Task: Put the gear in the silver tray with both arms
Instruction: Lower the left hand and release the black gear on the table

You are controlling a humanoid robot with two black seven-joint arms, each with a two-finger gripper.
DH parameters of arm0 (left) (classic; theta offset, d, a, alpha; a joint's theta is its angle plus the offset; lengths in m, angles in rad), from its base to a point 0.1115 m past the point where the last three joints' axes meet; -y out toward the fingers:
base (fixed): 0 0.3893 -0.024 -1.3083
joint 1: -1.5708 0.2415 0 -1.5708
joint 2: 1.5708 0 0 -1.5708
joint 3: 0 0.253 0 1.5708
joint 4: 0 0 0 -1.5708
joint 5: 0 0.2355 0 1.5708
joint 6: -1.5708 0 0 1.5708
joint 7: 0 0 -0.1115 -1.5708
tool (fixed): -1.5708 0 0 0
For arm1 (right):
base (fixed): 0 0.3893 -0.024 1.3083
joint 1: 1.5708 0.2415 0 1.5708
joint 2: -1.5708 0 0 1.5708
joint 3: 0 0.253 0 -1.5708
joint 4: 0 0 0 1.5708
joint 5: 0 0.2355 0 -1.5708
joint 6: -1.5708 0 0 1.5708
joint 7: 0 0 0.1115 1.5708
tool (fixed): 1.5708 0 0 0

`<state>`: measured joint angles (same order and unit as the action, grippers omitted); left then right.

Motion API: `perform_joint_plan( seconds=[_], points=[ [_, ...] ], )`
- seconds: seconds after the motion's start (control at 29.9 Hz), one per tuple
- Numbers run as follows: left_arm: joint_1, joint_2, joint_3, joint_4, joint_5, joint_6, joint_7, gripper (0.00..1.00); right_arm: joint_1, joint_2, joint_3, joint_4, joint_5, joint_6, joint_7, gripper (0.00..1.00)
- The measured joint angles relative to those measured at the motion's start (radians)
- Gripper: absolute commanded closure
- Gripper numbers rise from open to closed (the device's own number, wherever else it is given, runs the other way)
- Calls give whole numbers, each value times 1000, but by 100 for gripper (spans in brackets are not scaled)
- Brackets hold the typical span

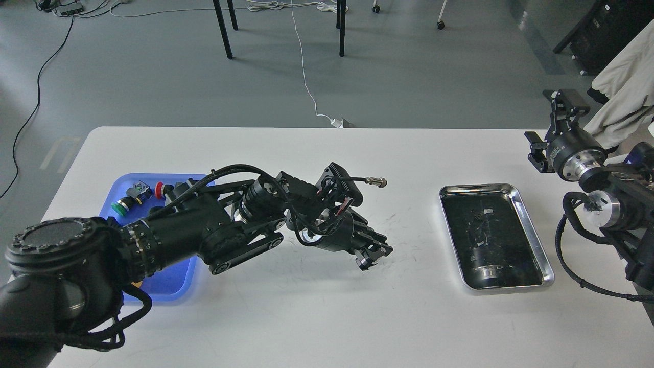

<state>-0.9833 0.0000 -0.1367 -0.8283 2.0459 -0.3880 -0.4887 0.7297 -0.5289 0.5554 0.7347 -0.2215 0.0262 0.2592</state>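
Head view: our left gripper (371,257) hovers low over the white table (327,317), between blue tray (176,286) and silver tray (534,240); jaws unclear. Our right gripper (554,120) is raised at the far right, fingers spread, empty. Gear not discernible.

Colours on white surface (317,317)

Shiny silver tray (531,231) w/ dark reflective bottom; blue tray (176,287); green button (120,207) & red button (159,190) inside; black arms w/ silver joint rings; grey floor (153,76).
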Motion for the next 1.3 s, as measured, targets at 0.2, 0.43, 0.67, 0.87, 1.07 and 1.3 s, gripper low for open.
perform_joint_plan(
  seconds=[0.2, 0.43, 0.67, 0.87, 1.07, 1.3],
  points=[
    [9, 0, -1, 0, -20, 0, 0, 73, 0, 1, 0, 0, -1, 0, 0, 1],
    [9, 0, -7, 0, -40, 0, 0, 69, 3, 0, -2, 0, -1, 0, 0, 1],
    [9, 0, -8, 0, -47, 0, 0, 66, 3, 0, -11, 0, -1, 0, 0, 1],
    [9, 0, -13, 0, -49, 0, 0, 61, 6, -2, -34, 3, -1, 0, 0, 1],
    [-7, 0, -63, 0, -94, -1, 0, 58, 20, -4, -70, 11, -1, 4, 0, 1],
    [-90, 0, -107, -2, -227, -3, 0, 53, 71, -45, -105, 28, 1, 5, -10, 1]
  ],
)
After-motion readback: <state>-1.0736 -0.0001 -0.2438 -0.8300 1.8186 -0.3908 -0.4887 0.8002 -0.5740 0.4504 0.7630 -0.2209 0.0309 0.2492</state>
